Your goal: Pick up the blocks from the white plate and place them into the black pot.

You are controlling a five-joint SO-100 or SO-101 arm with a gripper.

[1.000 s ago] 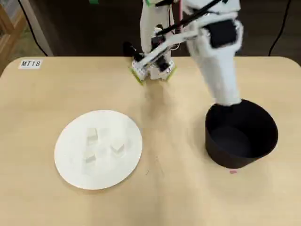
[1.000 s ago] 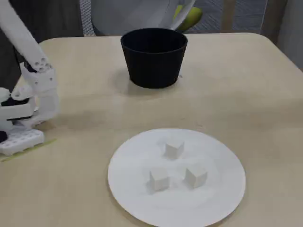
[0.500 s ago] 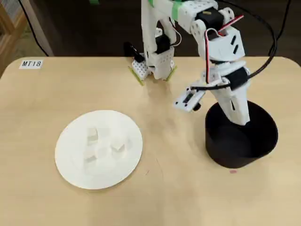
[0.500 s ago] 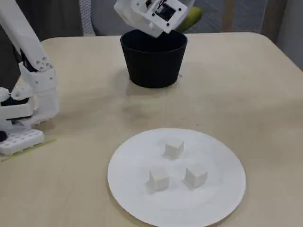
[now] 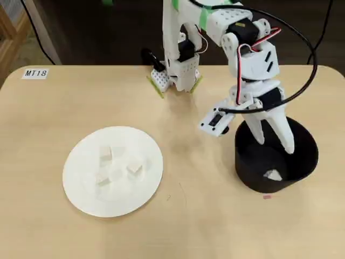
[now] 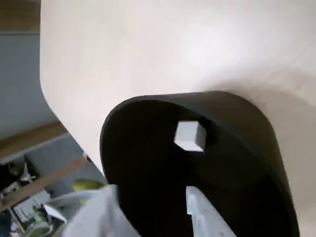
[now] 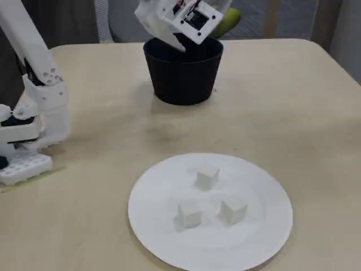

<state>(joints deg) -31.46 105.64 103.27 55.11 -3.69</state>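
White jaws (image 5: 275,145) are hanging spread apart and empty over the black pot (image 5: 302,162), one block (image 6: 190,135) lying inside, three blocks (image 7: 207,175) sitting on the white plate (image 7: 265,226).

1. Bench (image 5: 48,226): pale wood-look top with rounded corners, evenly lit, soft shadows only.
2. Label (image 5: 35,73): white tag reading "MT18", near the far left corner in the overhead view.
3. Surround beyond the far edge in the overhead view: dark.
4. Wooden furniture (image 5: 11,32): light frame at upper left, overhead view.
5. Floor (image 6: 19,84): grey, past the bench edge in the wrist view.
6. Clutter (image 6: 29,207): blurred, unidentifiable, lower left of the wrist view.
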